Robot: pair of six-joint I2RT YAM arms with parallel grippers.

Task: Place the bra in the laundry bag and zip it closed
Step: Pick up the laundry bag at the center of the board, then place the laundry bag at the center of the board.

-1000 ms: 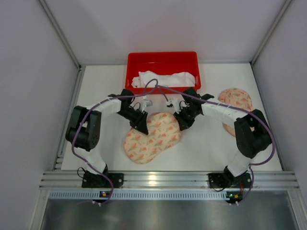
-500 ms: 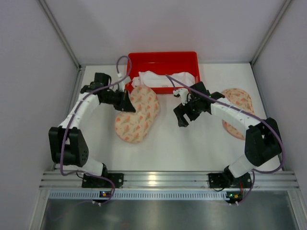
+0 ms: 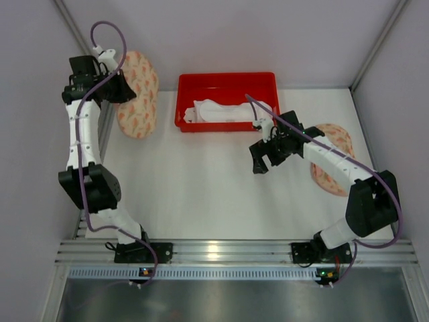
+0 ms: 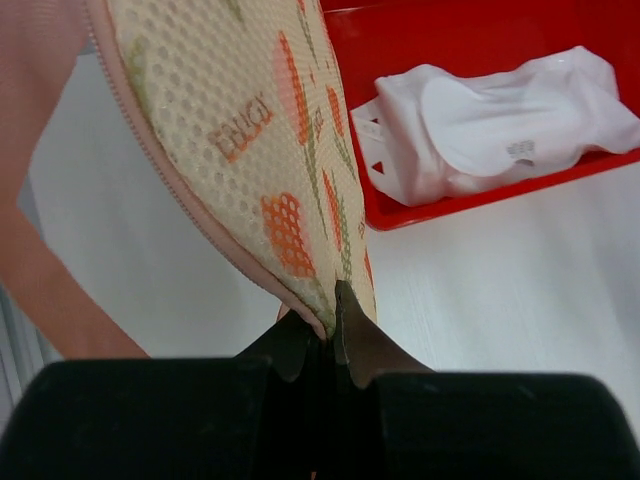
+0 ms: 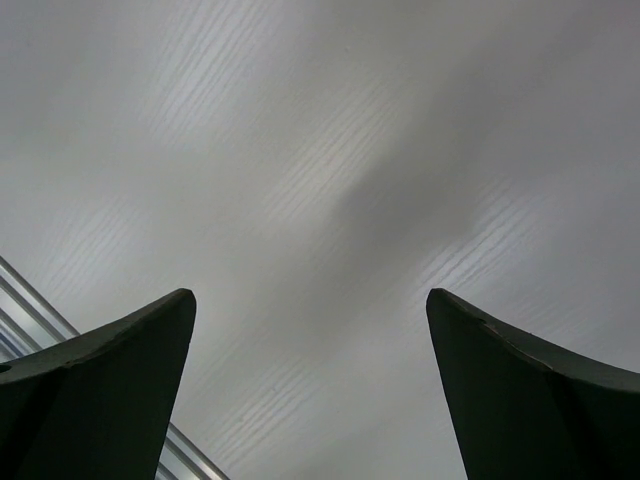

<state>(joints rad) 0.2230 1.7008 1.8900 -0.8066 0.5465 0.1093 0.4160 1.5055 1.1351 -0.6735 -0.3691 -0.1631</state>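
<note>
As I counted from overhead, I had two bags, the laundry bag and a second bag, plus one red bin and one white bra, crumpled inside the bin. Since half a second earlier the left gripper had swung the laundry bag from beside the bin up to the far-left wall, pinching its pink zip edge. Right gripper hung spread over the table. Bags: honeycomb mesh, cream, orange floral print, rounded lobes
</note>
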